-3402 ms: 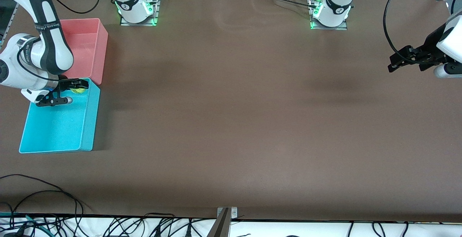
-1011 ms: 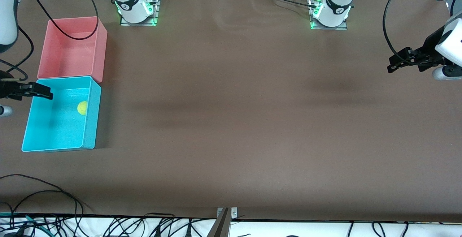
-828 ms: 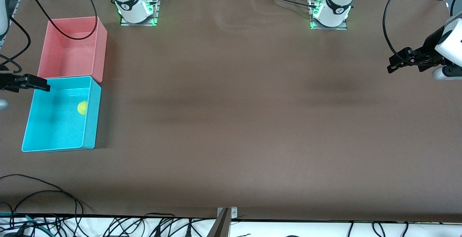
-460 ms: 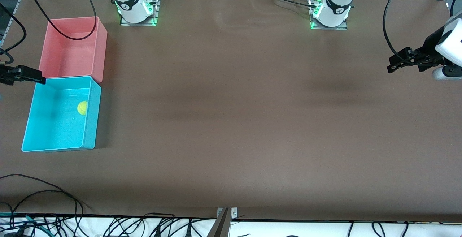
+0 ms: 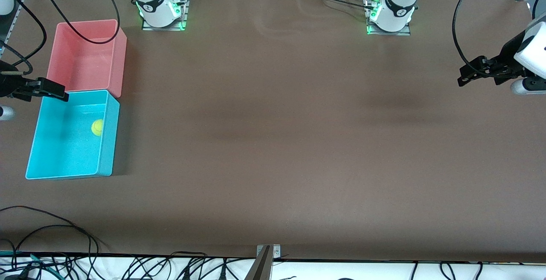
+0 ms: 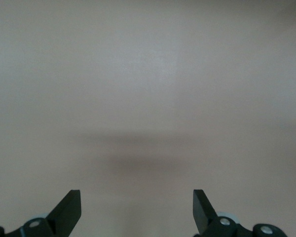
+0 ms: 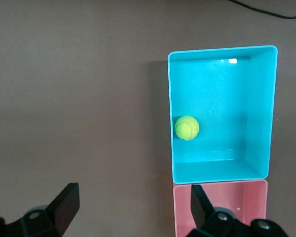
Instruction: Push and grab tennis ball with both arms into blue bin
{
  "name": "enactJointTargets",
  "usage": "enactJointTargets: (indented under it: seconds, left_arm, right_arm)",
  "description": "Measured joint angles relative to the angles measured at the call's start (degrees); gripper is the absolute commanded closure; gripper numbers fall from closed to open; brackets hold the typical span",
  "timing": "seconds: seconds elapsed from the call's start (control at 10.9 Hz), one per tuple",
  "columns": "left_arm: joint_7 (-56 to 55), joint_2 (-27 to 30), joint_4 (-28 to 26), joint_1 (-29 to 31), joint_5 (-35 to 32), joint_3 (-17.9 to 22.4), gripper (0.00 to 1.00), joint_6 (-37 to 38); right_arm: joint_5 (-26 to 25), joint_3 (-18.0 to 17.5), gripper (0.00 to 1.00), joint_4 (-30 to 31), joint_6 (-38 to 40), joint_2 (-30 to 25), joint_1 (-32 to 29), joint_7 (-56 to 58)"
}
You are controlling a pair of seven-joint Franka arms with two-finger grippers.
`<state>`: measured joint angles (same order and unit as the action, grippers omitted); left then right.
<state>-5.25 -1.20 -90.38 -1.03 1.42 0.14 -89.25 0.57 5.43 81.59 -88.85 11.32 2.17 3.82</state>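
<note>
Ball (image 5: 97, 127) lies inside the blue bin (image 5: 42, 160). Right gripper (image 5: 40, 90) is wide open and empty above the bin's edge. Left gripper (image 5: 469, 74) waits over bare table, open, empty.

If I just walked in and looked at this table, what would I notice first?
Probably the bright blue bin at the right arm's end of the table, with the yellow-green tennis ball lying inside it against one wall. A pink bin sits right beside it, farther from the front camera. The right gripper hangs open by the bins, while the left gripper waits open over bare table at the left arm's end.
</note>
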Motion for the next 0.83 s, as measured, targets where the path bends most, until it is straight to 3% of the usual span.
enactJointTargets:
  seconds: [0.46, 0.83]
  left_arm:
    - [0.2, 0.0, 0.0, 0.0, 0.0, 0.0, 0.00, 0.0]
    - [1.2, 0.0, 0.0, 0.8, 0.0, 0.0, 0.00, 0.0]
  right_arm:
    - [-0.1, -1.6, 0.00, 14.7, -7.2, -11.0, -1.5, -0.4]
    - [-0.1, -1.7, 0.00, 17.0, -7.4, -12.6, -1.5, -0.6]
